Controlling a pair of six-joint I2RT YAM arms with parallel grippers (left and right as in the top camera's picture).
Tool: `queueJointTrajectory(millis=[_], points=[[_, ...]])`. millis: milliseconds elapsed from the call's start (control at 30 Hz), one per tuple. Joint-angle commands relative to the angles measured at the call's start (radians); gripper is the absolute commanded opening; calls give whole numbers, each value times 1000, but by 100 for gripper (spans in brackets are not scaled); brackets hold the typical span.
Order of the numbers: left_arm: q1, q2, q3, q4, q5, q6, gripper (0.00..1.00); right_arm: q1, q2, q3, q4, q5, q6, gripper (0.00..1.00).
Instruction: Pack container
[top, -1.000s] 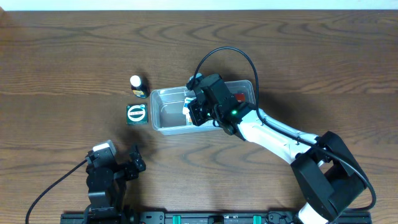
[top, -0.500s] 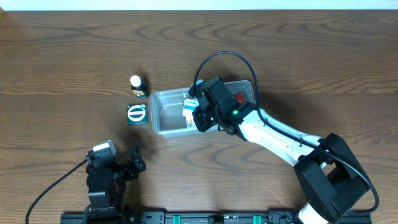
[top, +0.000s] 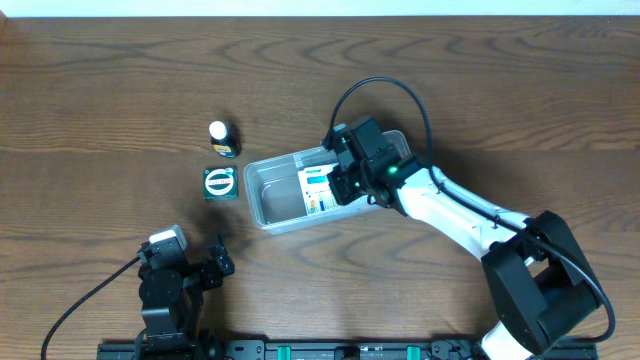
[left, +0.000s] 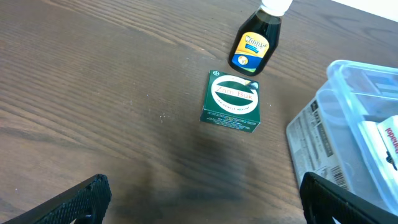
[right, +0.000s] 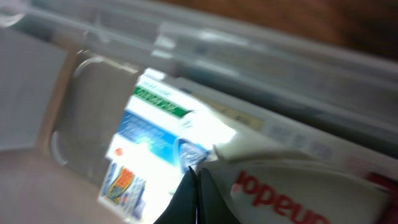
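Observation:
The container (top: 254, 196), a clear plastic tub, lies slanted at mid-table. A white box with blue and green print (top: 317, 189) lies flat inside it. My right gripper (top: 345, 182) is inside the tub next to that box, fingers shut together and empty. In the right wrist view the shut fingertips (right: 196, 186) sit between the printed box (right: 146, 146) and a white pack with red lettering (right: 292, 183); the tub wall (right: 205, 50) runs behind. My left gripper (top: 205, 268) is open and empty near the front edge. In its wrist view the gripper (left: 205, 202) faces the small green box.
A small green box with a white ring logo (top: 219, 183) lies just left of the tub, and a dark bottle with a white cap (top: 221, 138) stands behind it. Both show in the left wrist view, the green box (left: 232, 102) and the bottle (left: 254, 46).
My right gripper moved right inside the tub. The tub swung to a slant. The white printed box went from upright at the gripper to lying flat in the tub.

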Motion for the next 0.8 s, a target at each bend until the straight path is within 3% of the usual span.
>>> queueJointTrajectory(millis=[0, 233, 433, 567, 600, 633, 767], points=[[-5, -5, -12, 1, 7, 2, 98, -31, -16, 6, 5, 86, -40, 1], [-5, -5, -12, 1, 7, 2, 98, -29, -44, 13, 32, 79, -90, 1], [-5, -5, -12, 1, 7, 2, 98, -34, -196, 16, 7, 80, -87, 3], [-5, -5, -12, 1, 7, 3, 98, -60, -271, 16, -62, 166, -13, 7], [-5, -5, -12, 1, 7, 2, 98, -69, -275, 16, -87, 207, 15, 15], [-5, -5, -12, 1, 7, 2, 98, -83, -276, 16, -120, 249, 57, 31], [-5, -5, -12, 1, 7, 2, 98, -151, -265, 16, -236, 270, 170, 30]])
